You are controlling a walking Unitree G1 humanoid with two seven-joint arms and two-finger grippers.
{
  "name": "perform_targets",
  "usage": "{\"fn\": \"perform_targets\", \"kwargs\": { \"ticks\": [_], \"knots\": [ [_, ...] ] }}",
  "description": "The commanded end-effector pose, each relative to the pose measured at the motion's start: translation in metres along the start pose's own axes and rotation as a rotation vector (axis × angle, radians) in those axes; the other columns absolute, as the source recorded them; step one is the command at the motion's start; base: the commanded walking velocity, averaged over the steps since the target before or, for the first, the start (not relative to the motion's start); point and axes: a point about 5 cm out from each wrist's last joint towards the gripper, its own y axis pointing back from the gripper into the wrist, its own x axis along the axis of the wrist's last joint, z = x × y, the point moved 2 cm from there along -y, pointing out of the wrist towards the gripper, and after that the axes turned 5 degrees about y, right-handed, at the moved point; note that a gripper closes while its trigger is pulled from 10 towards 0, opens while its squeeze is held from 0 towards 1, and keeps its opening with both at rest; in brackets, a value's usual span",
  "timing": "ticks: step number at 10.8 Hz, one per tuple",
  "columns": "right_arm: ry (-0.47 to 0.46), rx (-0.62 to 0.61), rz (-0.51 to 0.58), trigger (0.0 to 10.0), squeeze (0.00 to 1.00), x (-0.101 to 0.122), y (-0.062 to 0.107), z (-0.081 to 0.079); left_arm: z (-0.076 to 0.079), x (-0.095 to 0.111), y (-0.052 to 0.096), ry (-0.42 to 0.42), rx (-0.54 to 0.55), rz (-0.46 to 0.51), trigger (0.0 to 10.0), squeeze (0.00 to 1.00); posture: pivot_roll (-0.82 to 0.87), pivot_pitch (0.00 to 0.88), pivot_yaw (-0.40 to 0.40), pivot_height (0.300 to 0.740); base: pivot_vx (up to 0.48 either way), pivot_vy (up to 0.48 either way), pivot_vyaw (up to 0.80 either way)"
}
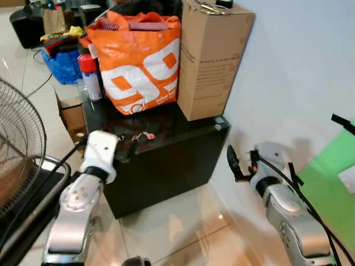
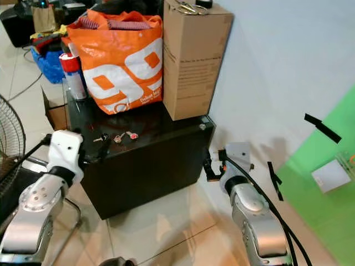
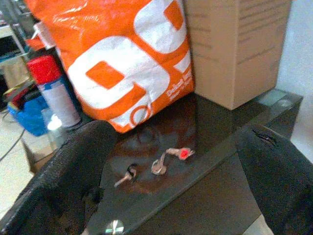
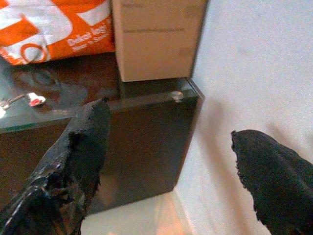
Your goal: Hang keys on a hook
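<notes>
- The small bunch of metal keys with a red tag (image 3: 166, 160) lies loose on the glossy dark glass top of the black cabinet (image 1: 166, 160), in front of the orange-and-white woven shopping bag (image 1: 138, 58) and near the tall brown cardboard box (image 1: 211, 58).
- My left gripper (image 3: 171, 196) hangs at the cabinet's near edge, its two black fingers spread wide and holding nothing, with the keys lying just beyond them.
- My right gripper (image 4: 166, 161) is off the cabinet's corner by the white wall (image 1: 299, 66), also spread wide and empty.
- I judge I am at the reach-to-pick step; nothing is lifted yet.
- Next, my left gripper must go forward and down over the keys, then close on them against the slippery glass.
- I can make out no hook from here.
</notes>
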Motion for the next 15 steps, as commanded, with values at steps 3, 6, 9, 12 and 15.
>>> {"fn": "perform_targets", "kwargs": {
  "ticks": [3, 6, 9, 12, 15],
  "knots": [
    [-0.080, -0.038, -0.003, 10.0, 0.00, -0.0053, 0.0050, 0.0053, 0.0029, 0.0071, -0.0073, -0.023, -0.045, 0.029, 10.0, 0.18, -0.05, 0.000, 0.015, 0.740, 0.287, 0.000, 0.00],
    [-0.056, -0.058, 0.012, 10.0, 0.00, -0.0009, 0.0032, 0.0071, 0.0018, 0.0042, -0.0084, -0.018, -0.047, 0.026, 10.0, 0.18, -0.07, 0.000, 0.020, 0.740, 0.324, 0.000, 0.00],
    [-0.044, -0.061, 0.022, 10.0, 0.00, 0.0005, 0.0018, 0.0111, 0.0055, 0.0025, -0.0085, -0.020, -0.061, 0.024, 10.0, 0.18, -0.06, 0.000, 0.012, 0.740, 0.322, 0.000, 0.00],
    [-0.024, -0.061, 0.025, 10.0, 0.00, 0.0022, -0.0002, 0.0112, 0.0053, 0.0019, -0.0085, -0.019, -0.056, 0.023, 10.0, 0.18, -0.06, 0.000, 0.011, 0.740, 0.324, 0.000, 0.00],
    [0.006, -0.044, 0.032, 10.0, 0.00, 0.0038, -0.0001, 0.0080, 0.0062, 0.0018, -0.0093, -0.016, -0.062, 0.024, 10.0, 0.18, -0.07, 0.000, 0.015, 0.740, 0.335, 0.000, 0.53]
  ]
}}
